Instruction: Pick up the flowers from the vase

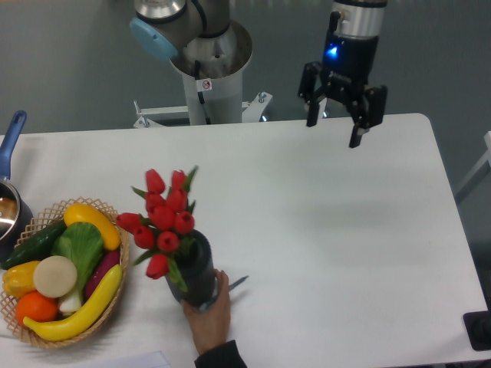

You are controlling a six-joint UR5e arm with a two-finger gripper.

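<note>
The flowers [163,218], a bunch of red tulip buds with green leaves, stand in the dark grey ribbed vase [196,268] near the table's front left. A person's hand [209,314] touches the base of the vase from the front edge. My gripper [334,132] hangs high above the far right part of the table, well away from the flowers. Its two fingers are spread apart and hold nothing.
A wicker basket [54,337] of toy fruit and vegetables sits at the front left, just left of the vase. A metal pot with a blue handle [11,138] is at the left edge. The arm's base [207,84] stands behind the table.
</note>
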